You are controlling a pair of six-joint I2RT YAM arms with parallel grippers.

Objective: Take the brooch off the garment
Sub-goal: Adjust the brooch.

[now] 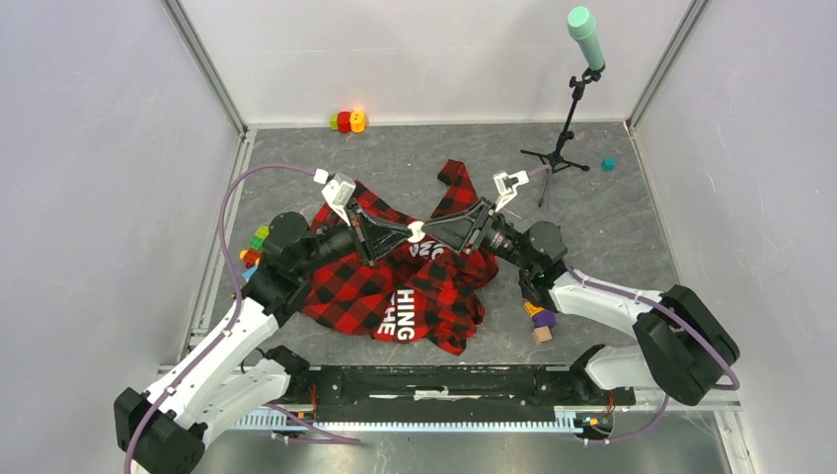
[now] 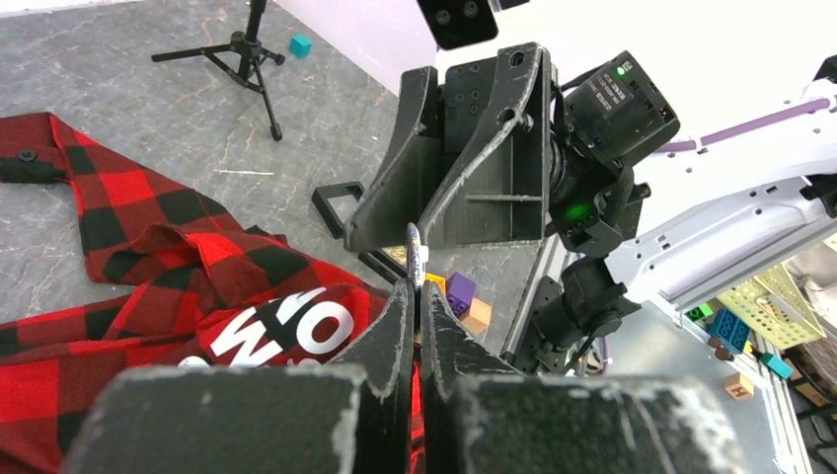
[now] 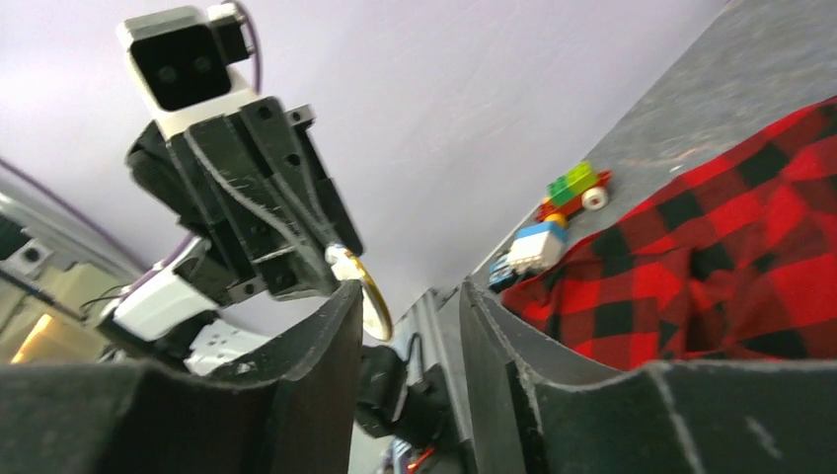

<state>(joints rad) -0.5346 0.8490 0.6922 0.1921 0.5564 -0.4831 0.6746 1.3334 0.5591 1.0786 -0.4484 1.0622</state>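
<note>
The garment is a red-and-black check shirt with white letters, lying crumpled in the middle of the table; it also shows as the garment and the garment in the wrist views. Both grippers meet above it. My left gripper is shut on the brooch, a thin white disc with a gold rim. The brooch shows edge-on at the fingertips, and as the brooch it sits beside the right gripper's left finger. My right gripper is open, with nothing between its fingers.
A microphone stand and a teal cube stand at the back right. Toy blocks sit at the back wall. More blocks lie by the left arm, and other blocks lie under the right arm.
</note>
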